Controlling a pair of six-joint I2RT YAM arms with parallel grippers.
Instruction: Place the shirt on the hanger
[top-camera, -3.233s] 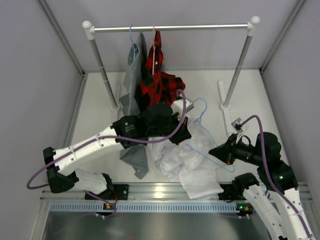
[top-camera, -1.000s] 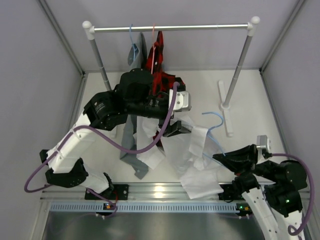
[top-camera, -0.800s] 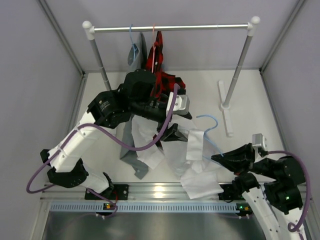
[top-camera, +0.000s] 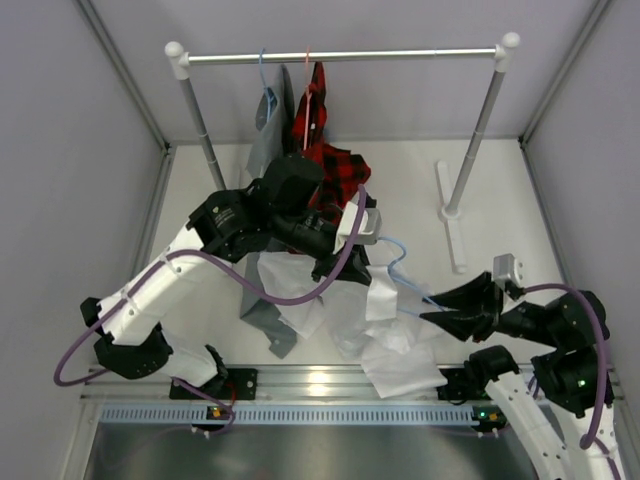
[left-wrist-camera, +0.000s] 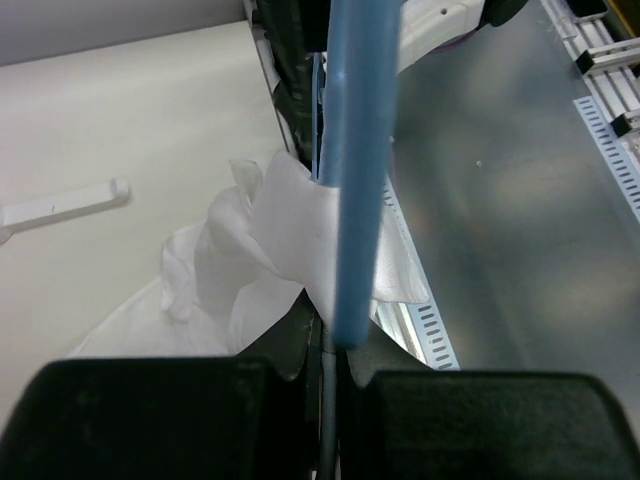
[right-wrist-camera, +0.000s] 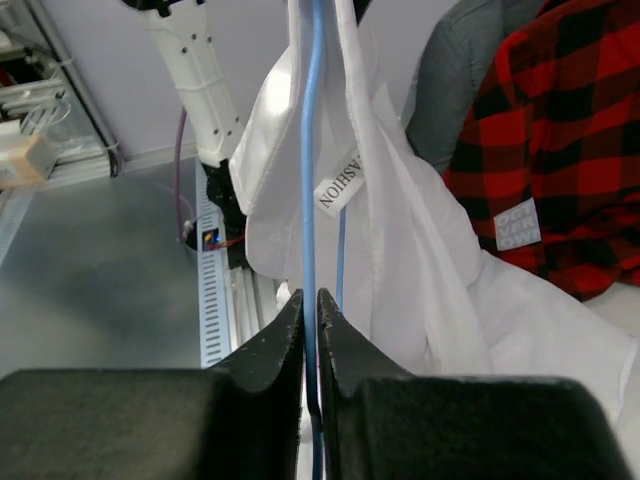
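Note:
The white shirt (top-camera: 385, 345) hangs from my left gripper (top-camera: 345, 268), its lower part heaped on the table. In the left wrist view the left gripper (left-wrist-camera: 335, 335) is shut on a fold of the shirt (left-wrist-camera: 290, 220), and the light blue hanger (left-wrist-camera: 358, 150) wire runs right against its fingertips. My right gripper (top-camera: 432, 312) is shut on the hanger (top-camera: 398, 244), whose hook points toward the left gripper. In the right wrist view the right gripper (right-wrist-camera: 311, 300) pinches the hanger (right-wrist-camera: 310, 150) wire, and the shirt (right-wrist-camera: 400, 200) drapes on both sides of it, collar label showing.
A clothes rail (top-camera: 340, 56) at the back carries a grey shirt (top-camera: 268, 150) on a blue hanger and a red-and-black plaid shirt (top-camera: 325, 165) on a red hanger, just behind my left arm. The rack's right foot (top-camera: 452, 215) lies on the table. A metal rail (top-camera: 320, 380) lines the near edge.
My left gripper lifted the shirt off the table, then came down a little. My right gripper swung the hanger left, so its hook now sits beside the left gripper.

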